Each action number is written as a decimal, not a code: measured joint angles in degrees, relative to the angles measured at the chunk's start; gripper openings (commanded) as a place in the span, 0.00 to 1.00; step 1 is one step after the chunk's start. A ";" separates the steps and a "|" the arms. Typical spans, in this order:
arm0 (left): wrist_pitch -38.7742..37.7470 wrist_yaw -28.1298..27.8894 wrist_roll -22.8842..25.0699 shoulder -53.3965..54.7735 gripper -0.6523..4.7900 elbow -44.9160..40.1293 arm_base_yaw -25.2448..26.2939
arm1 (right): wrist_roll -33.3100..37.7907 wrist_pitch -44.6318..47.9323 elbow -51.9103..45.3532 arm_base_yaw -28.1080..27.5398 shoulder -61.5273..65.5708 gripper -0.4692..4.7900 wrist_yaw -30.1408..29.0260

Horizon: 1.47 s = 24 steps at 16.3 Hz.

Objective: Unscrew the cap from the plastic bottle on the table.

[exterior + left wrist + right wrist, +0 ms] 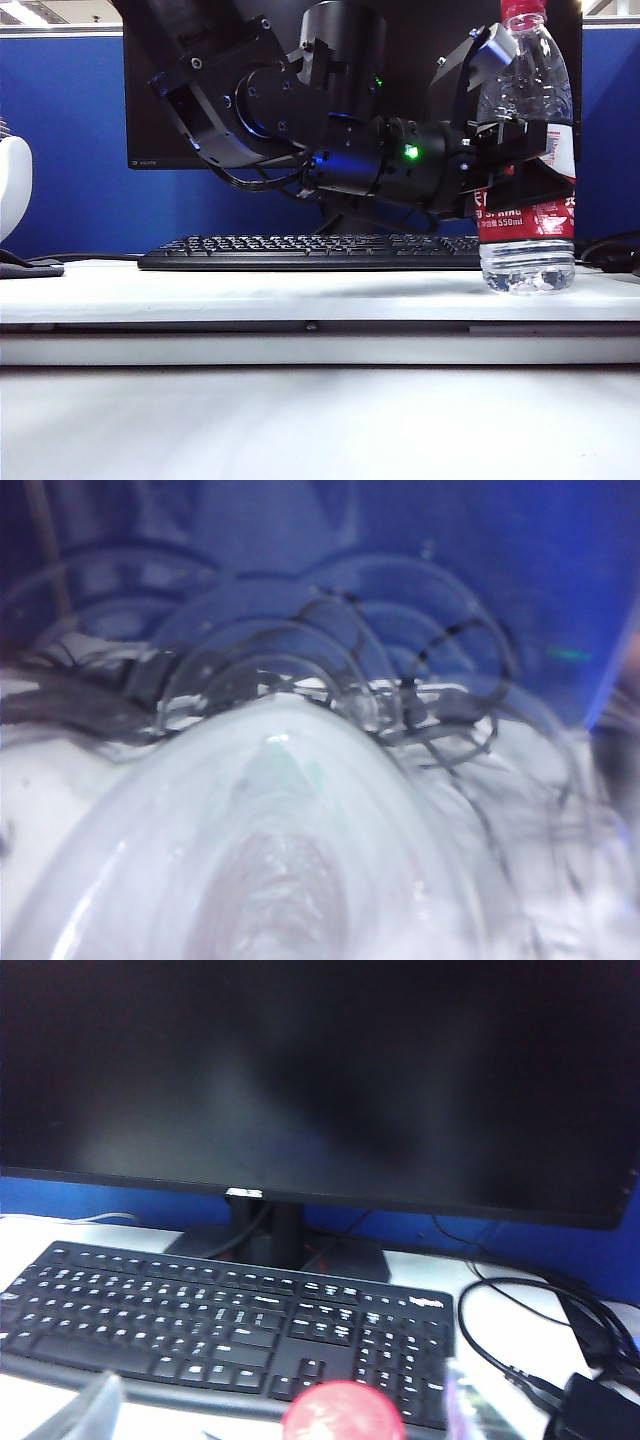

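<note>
The plastic bottle (pixel 527 240) stands upright on the table's raised white board (pixel 250 292), at the right of the exterior view. My left gripper (pixel 528 162) reaches across from the left and is shut on the bottle at its red label. The left wrist view shows only the clear ribbed bottle (pixel 270 810) very close up, with no fingers visible. The red cap (pixel 522 9) sits on the bottle's neck. In the right wrist view the cap (pixel 343 1412) lies between the spread fingers of my right gripper (pixel 280 1402), which is open and clear of it.
A black keyboard (pixel 310 250) lies behind the bottle on the board, with a dark monitor (pixel 320 1080) on its stand beyond. Black cables (pixel 530 1340) curl on the desk beside the keyboard. A white object (pixel 12 185) stands at the far left.
</note>
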 measured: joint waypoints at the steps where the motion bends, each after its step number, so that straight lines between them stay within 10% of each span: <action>1: 0.00 0.00 0.00 0.00 0.33 0.00 0.00 | 0.00 0.15 0.00 -0.11 0.57 0.85 0.74; 10: 0.00 0.00 0.02 0.02 0.33 0.04 0.00 | 2.73 -2.86 0.00 -3.56 1.75 0.47 1.29; 16: 0.00 0.00 0.04 0.02 0.33 0.04 0.02 | 2.89 -3.76 0.00 -3.69 1.81 0.42 -0.35; 24: -0.04 -0.09 -0.17 0.02 0.33 0.07 0.11 | 1.84 -7.39 0.26 -14.27 -0.55 0.37 -21.40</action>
